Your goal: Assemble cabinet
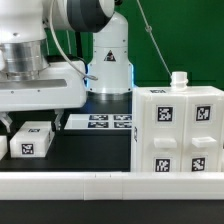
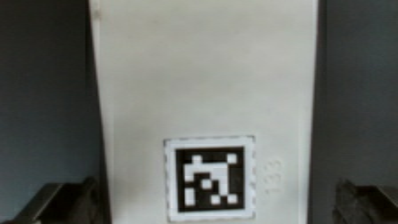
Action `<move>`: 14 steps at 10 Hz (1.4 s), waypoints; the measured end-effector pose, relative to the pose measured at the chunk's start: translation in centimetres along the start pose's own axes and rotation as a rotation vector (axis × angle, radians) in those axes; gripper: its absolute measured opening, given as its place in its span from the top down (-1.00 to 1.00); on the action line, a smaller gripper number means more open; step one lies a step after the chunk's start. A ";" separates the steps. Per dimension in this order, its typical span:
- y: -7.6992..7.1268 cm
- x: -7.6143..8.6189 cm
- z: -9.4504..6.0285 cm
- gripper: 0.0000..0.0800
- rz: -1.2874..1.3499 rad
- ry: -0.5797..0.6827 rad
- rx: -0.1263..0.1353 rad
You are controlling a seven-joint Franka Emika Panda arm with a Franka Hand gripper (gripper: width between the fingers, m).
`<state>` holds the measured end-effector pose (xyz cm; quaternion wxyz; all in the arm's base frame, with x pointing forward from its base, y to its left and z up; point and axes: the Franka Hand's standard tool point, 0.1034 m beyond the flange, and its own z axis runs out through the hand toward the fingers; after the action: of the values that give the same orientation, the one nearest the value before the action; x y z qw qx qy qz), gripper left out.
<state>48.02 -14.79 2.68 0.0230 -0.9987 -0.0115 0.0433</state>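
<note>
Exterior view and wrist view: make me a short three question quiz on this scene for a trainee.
1. True or false: the gripper is shut on the cabinet.
2. In the exterior view, the marker board lies: A, atop the cabinet; B, to the cabinet's left.
3. How many tags show on the white block in the wrist view?
Key: 1 false, it is open; 2 B; 3 one.
</note>
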 end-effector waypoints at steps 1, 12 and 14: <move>0.0 -0.1 0.1 -0.62 0.000 0.000 -0.001; 0.1 -0.2 1.8 -0.38 -0.030 0.021 -0.025; 0.0 -0.2 1.8 -0.38 -0.030 0.021 -0.025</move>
<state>47.71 -14.76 0.93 0.0114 -0.9990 -0.0268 0.0325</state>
